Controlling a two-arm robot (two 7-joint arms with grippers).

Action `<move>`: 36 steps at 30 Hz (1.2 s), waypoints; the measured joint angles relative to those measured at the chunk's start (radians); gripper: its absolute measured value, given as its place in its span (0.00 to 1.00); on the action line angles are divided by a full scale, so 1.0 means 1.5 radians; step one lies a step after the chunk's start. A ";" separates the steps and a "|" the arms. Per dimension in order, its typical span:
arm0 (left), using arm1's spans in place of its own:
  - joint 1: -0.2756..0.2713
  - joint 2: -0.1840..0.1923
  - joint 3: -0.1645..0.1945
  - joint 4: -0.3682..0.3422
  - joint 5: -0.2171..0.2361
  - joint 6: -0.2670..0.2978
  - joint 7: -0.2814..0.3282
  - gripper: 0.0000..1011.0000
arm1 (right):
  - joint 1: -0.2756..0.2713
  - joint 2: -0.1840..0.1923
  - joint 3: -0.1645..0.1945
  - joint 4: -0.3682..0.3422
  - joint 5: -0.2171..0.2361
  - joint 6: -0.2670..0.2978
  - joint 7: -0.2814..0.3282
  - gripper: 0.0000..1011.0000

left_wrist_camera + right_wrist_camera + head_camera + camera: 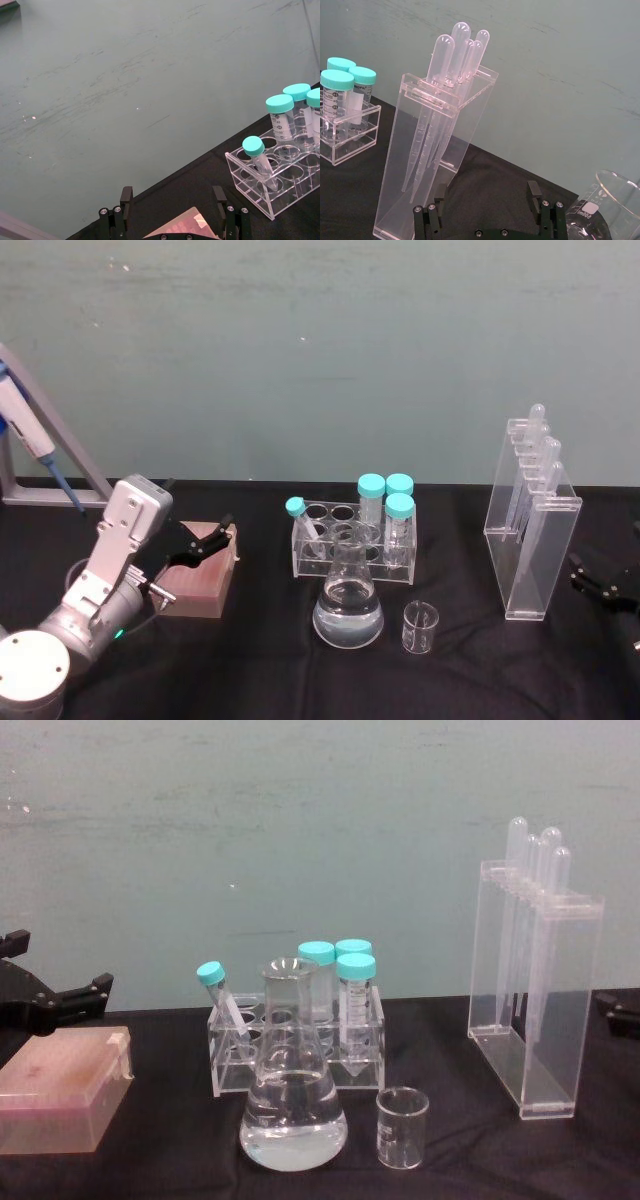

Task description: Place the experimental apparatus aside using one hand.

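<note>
Clear glass and acrylic make up the experimental apparatus, which stands on the black tabletop (260,680). A conical flask (348,602) part-filled with clear liquid is at front centre, a small beaker (420,628) is just beside it on the robot's right, and a tall narrow acrylic stand (528,540) holding round-topped droppers (451,55) is well apart to the right. A tube rack (352,540) with teal-capped tubes sits just behind the flask. The left claw (213,537) hovers with jaws spread wide above a pinkish box (200,585) at the left. The right claw (592,575), likewise wide, sits low near the stand's right side. Judged handling: all pieces are rigid, smooth and likely slippery, and the glass is fragile. The flask is probably the heaviest, with liquid free to slosh, and is best taken at the neck. The empty beaker should be light and can be gripped across its wall. The stand looks light but top-heavy and prone to tipping, so it should be held across its narrow faces near mid-height and kept upright.
</note>
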 joint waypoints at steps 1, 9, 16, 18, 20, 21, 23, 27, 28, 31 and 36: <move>0.000 0.000 0.000 0.000 0.000 0.000 0.000 0.99 | 0.000 0.000 0.000 0.000 0.000 0.000 0.000 0.99; 0.000 0.000 0.000 0.000 0.000 0.000 0.000 0.99 | 0.000 0.000 0.000 0.000 0.000 0.000 0.000 0.99; 0.000 0.000 0.000 0.000 0.000 0.000 0.000 0.99 | 0.000 0.000 0.000 0.000 0.000 0.000 0.000 0.99; 0.000 0.000 0.000 0.000 0.000 0.000 0.000 0.99 | 0.000 0.000 0.000 0.000 0.000 0.000 0.000 0.99; 0.000 0.000 0.000 0.000 0.000 0.000 0.000 0.99 | 0.000 0.000 0.000 0.000 0.000 0.000 0.000 0.99; 0.000 0.000 0.000 0.000 0.000 0.000 0.000 0.99 | 0.000 0.000 0.000 0.000 0.000 0.000 0.000 0.99; 0.000 0.000 0.000 0.000 0.000 0.000 0.000 0.99 | 0.000 0.000 0.000 0.000 0.000 0.000 0.000 0.99; 0.000 0.000 0.000 0.000 0.000 0.000 0.000 0.99 | 0.000 0.000 0.000 0.000 0.000 0.000 0.000 0.99; 0.000 0.000 0.000 0.000 0.000 0.000 0.000 0.99 | 0.000 0.000 0.000 0.000 0.000 0.000 0.000 0.99; 0.000 0.000 0.000 0.000 0.000 0.000 0.000 0.99 | 0.000 0.000 0.000 0.000 0.000 0.000 0.000 0.99; 0.000 0.000 0.000 0.000 0.000 0.000 0.000 0.99 | 0.000 0.000 0.000 0.000 0.000 0.000 0.000 0.99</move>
